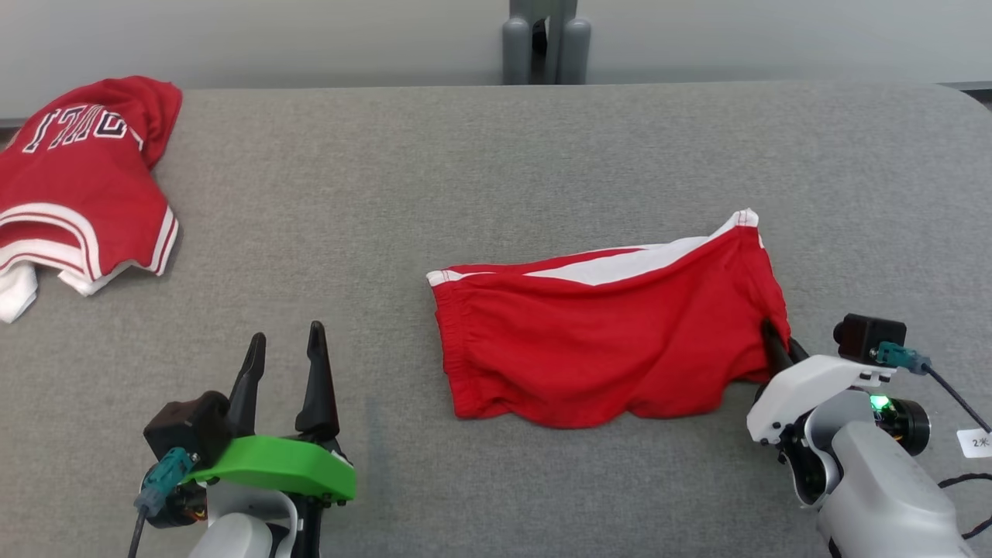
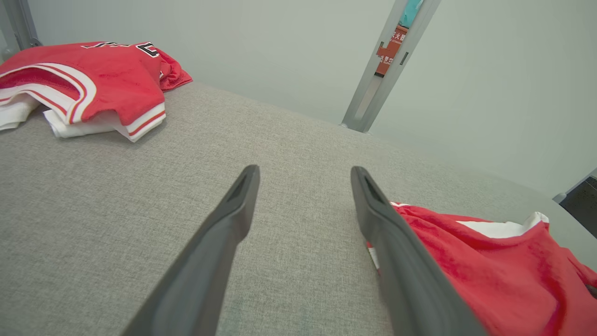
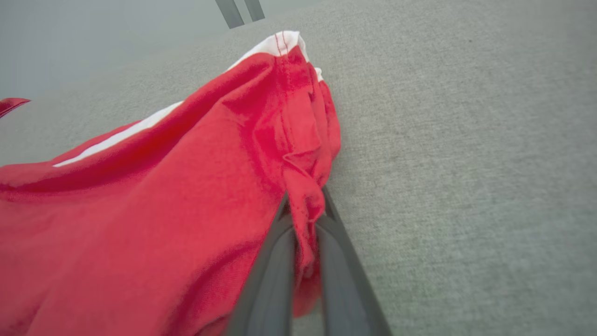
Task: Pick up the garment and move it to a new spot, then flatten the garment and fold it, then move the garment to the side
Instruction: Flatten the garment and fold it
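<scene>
Head view: the red shorts (image 1: pixel 612 341) lie on the grey worktop (image 1: pixel 496 155), right of centre. Their gathered edge faces the robot's left and a white stripe runs along the far side. The cloth is rumpled along its near edge, not flat.

Right pincer (image 1: pixel 775 341): at the right-hand edge of the shorts, fingers closed on the fabric. Right wrist view confirms this, with a fold of red cloth pinched between the two dark fingers and the rest of the garment spreading away to that view's left.

Left pincer (image 1: pixel 285 341): at the lower left, fingers spread apart, holding nothing. It stands apart from the shorts, over bare worktop. Left wrist view shows the shorts' edge just beyond one finger, with no contact evident.

Other items: a red jersey (image 1: pixel 77 178) with white trim and lettering lies crumpled at the far left corner, well apart from the shorts. A grey post (image 1: pixel 546 43) stands behind the far edge.
</scene>
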